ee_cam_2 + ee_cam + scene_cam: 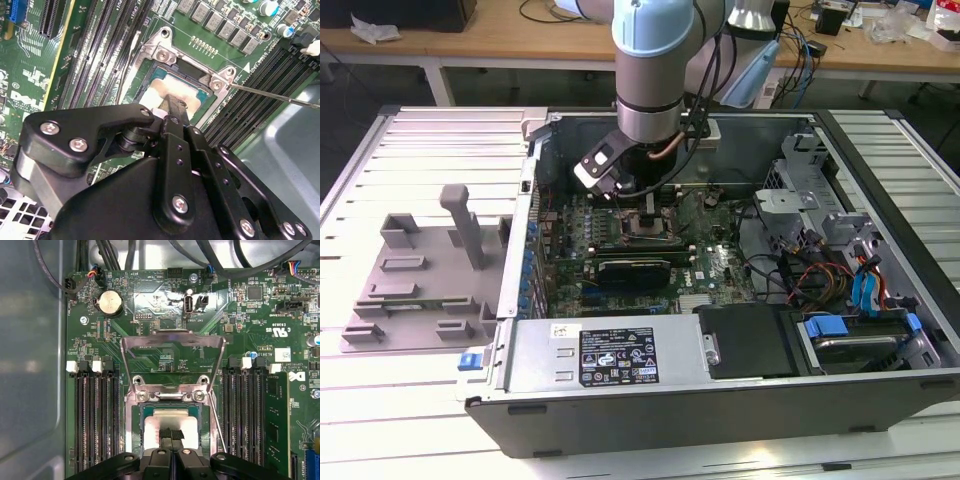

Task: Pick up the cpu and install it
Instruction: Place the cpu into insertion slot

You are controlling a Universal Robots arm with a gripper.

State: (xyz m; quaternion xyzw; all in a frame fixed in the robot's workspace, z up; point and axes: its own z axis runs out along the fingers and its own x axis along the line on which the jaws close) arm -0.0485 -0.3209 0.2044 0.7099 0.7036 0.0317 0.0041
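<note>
— slatted grey table [400, 400] under an open computer case [720, 410], wooden benches [520, 45] behind. what's hard to make out?
— in the exterior view, the arm [655, 60] reaches down into the case and its fingers cover part of the socket area. the arm's upper part is cut off at the top edge.
— where's the cpu?
— the cpu [172, 419] lies flat inside the socket frame [129, 425] on the motherboard [165, 305], silver top up. in both wrist views the black gripper [173, 436] hides its near edge.
— jaws?
— together, with only a hairline between the tips, at the middle of the cpu's lid and not around its edges. whether they press on it, i cannot tell.
— room around it?
— tight. the load plate [172, 337] stands open, away from the socket. the thin lever rod [216, 420] runs just beside the frame. memory slots [95, 420] flank both sides, with one memory module [277, 425] further out. a grey fixture tray [420, 270] lies on the table, outside the case at the exterior view's left.
</note>
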